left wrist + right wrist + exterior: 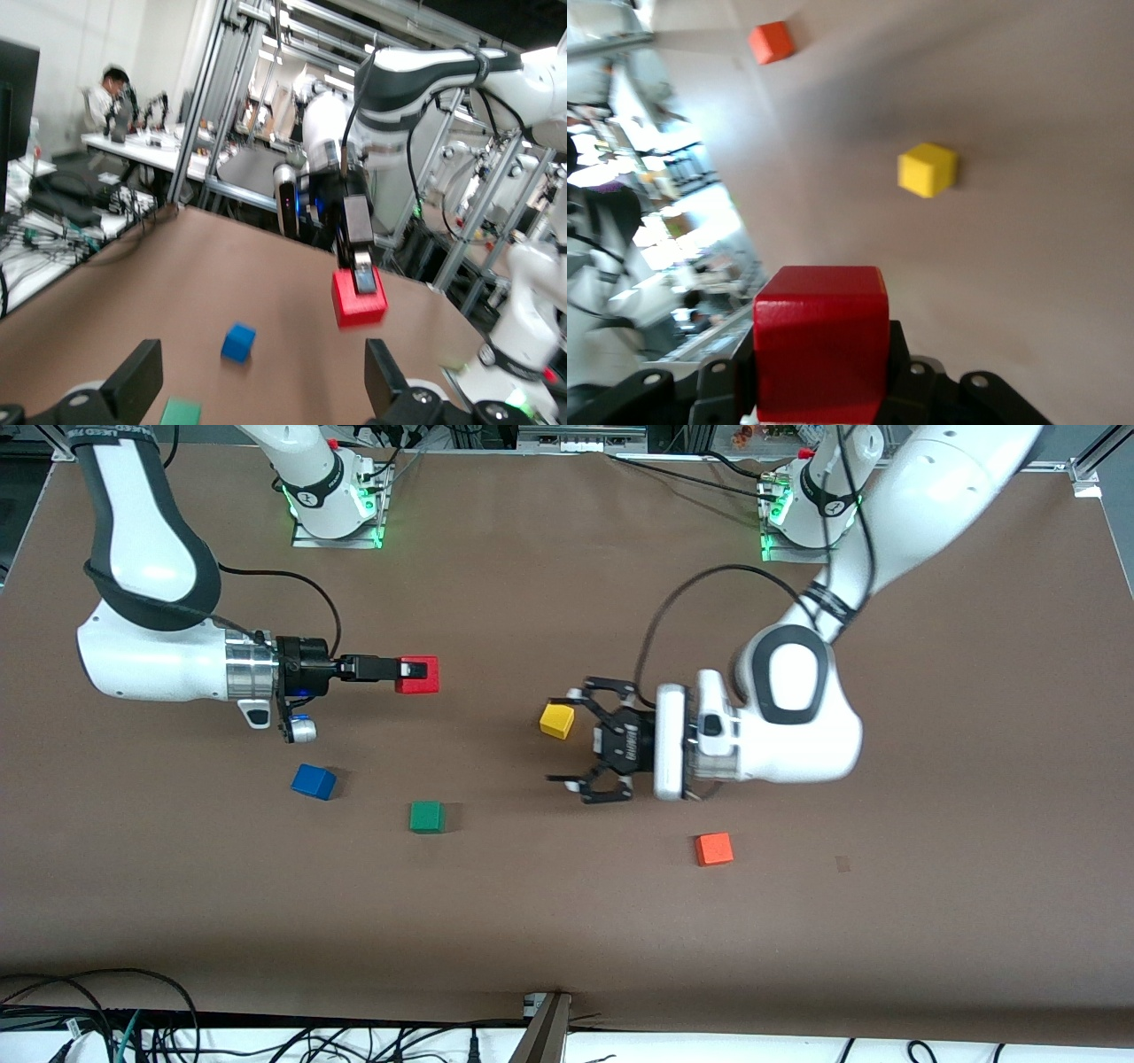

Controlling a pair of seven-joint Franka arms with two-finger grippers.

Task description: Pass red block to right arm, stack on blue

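My right gripper point(415, 673), slim and black, is shut on the red block point(418, 675) and holds it in the air over the table's right-arm end. The red block fills the lower part of the right wrist view point(821, 341) and shows in the left wrist view point(358, 298). The blue block point(314, 781) lies on the table below the right gripper, nearer the front camera; it also shows in the left wrist view point(238, 343). My left gripper point(576, 737), a splayed black claw, is open and empty over the table's middle, beside the yellow block.
A yellow block point(557, 720) lies by the left gripper's upper finger. A green block point(427, 817) lies beside the blue block, toward the middle. An orange-red block point(713, 849) lies nearer the front camera than the left gripper.
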